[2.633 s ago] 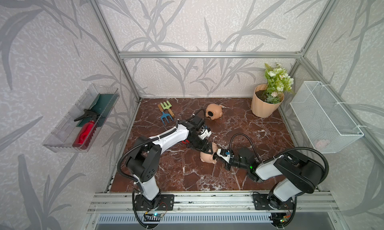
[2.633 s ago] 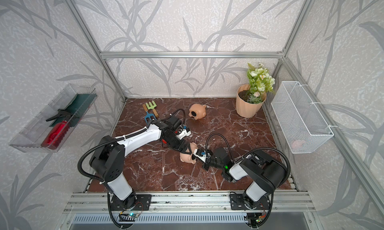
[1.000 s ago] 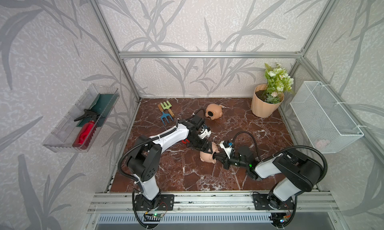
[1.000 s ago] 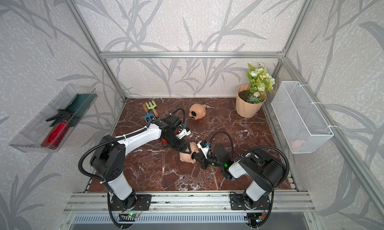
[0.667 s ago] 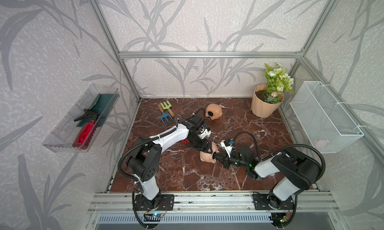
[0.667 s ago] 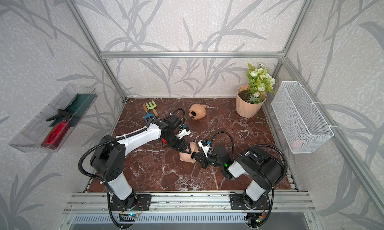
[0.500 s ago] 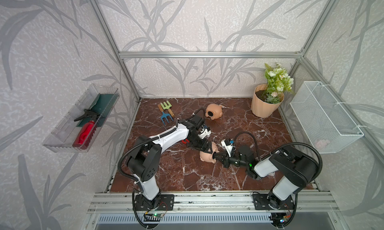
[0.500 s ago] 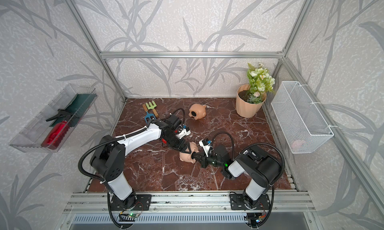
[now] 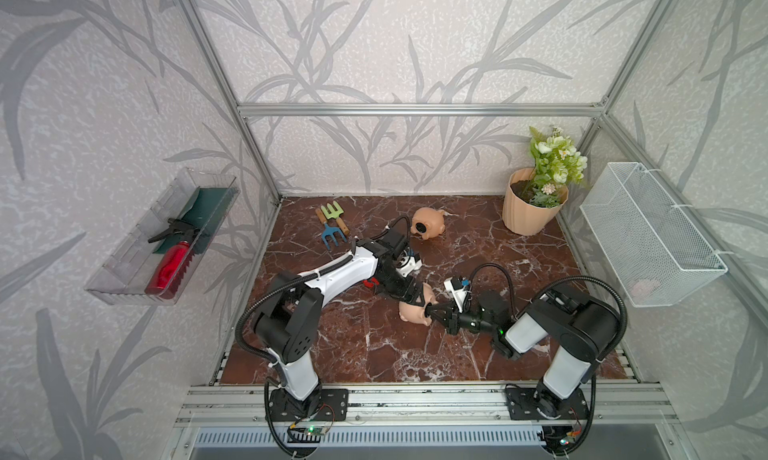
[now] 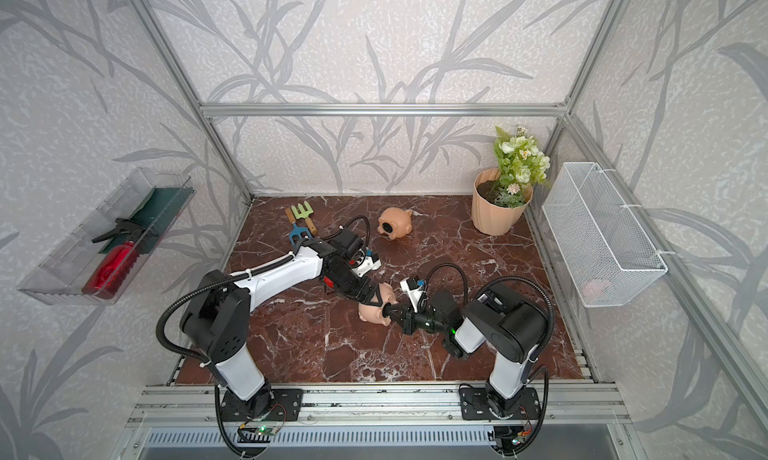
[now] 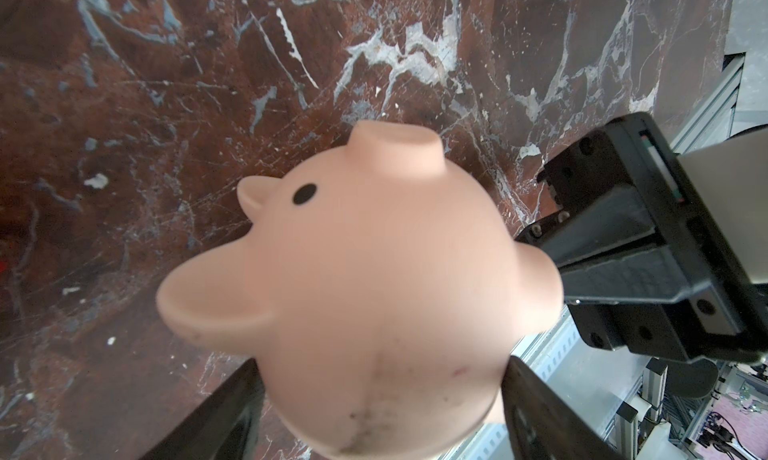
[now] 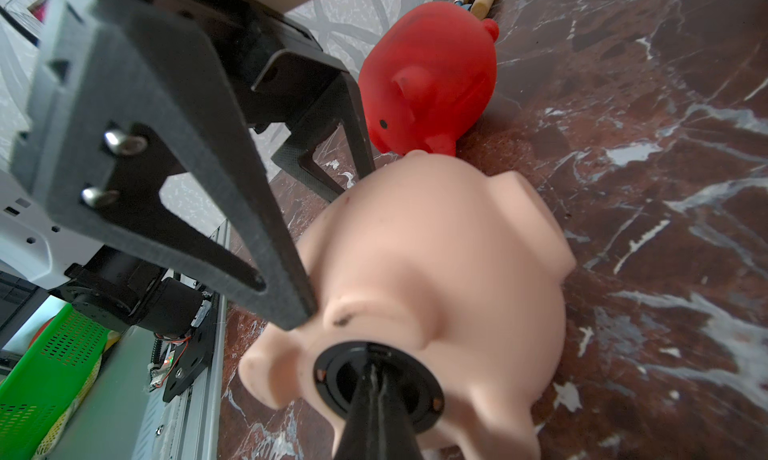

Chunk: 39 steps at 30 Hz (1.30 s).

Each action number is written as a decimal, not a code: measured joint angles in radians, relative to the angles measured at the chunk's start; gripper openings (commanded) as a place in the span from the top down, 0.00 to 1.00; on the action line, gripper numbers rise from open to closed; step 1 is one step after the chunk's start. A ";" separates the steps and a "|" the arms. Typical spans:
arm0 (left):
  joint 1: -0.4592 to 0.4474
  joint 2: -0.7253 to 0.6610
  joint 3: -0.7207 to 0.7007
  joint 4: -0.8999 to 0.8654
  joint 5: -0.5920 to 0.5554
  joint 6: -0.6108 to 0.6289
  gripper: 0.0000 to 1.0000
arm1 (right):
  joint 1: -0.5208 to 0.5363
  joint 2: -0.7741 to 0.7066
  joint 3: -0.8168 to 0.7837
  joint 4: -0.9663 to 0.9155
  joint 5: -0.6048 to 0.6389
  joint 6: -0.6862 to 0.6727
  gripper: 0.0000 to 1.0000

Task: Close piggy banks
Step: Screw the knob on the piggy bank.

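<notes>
The brown marble table (image 9: 374,354) is carrying everything. A white wire basket (image 9: 648,238) is hanging on the right wall, and a clear tray (image 9: 137,246) is hanging on the left wall. A ribbed peach flower pot (image 9: 525,217) is standing in the far right corner.

In the middle, the left gripper (image 9: 417,296) is clamping a peach piggy bank (image 9: 409,316) from both sides. That pig is lying with its belly turned toward the right arm. Just beside it, to the left and a little farther back, a red piggy bank (image 12: 432,76) is lying on the marble, mostly hidden under the left arm in both top views. A second peach piggy bank (image 9: 428,226) is lying on its side farther back, well apart from the other two. Two small garden forks (image 9: 332,225) are lying at the far left.

The right gripper (image 9: 430,311) is keeping its fingers closed together. Their tips are pressing into the centre of a black round plug (image 12: 332,381) sitting in the held pig's belly hole.
</notes>
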 measured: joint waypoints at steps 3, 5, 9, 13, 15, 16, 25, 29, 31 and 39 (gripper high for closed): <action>0.000 0.000 0.001 0.000 -0.001 -0.001 0.16 | 0.000 -0.023 -0.002 -0.031 0.004 -0.019 0.75; 0.000 0.000 0.001 0.003 -0.003 -0.002 0.16 | 0.000 -0.049 -0.004 -0.059 0.009 -0.035 0.70; -0.002 0.003 0.002 0.012 -0.003 -0.003 0.16 | 0.002 -0.104 -0.004 -0.131 0.016 -0.074 0.62; -0.004 0.006 0.008 0.011 -0.011 -0.006 0.16 | 0.003 -0.157 -0.005 -0.205 0.031 -0.119 0.62; -0.006 0.006 0.010 0.010 -0.015 -0.006 0.16 | 0.003 -0.196 -0.008 -0.254 0.048 -0.140 0.62; -0.007 0.006 0.010 0.010 -0.016 -0.005 0.16 | 0.003 -0.216 -0.009 -0.276 0.053 -0.150 0.62; -0.013 0.011 0.024 0.000 -0.030 -0.008 0.15 | 0.000 -0.484 -0.006 -0.593 0.127 -0.245 0.62; -0.013 0.012 0.033 -0.008 -0.042 -0.010 0.15 | -0.001 -0.621 0.021 -0.763 0.197 -0.280 0.61; -0.015 0.013 0.042 -0.013 -0.050 -0.010 0.15 | -0.002 -0.674 0.042 -0.836 0.235 -0.298 0.61; -0.016 0.013 0.086 -0.031 -0.095 -0.011 0.12 | -0.008 -0.796 0.076 -1.017 0.354 -0.353 0.58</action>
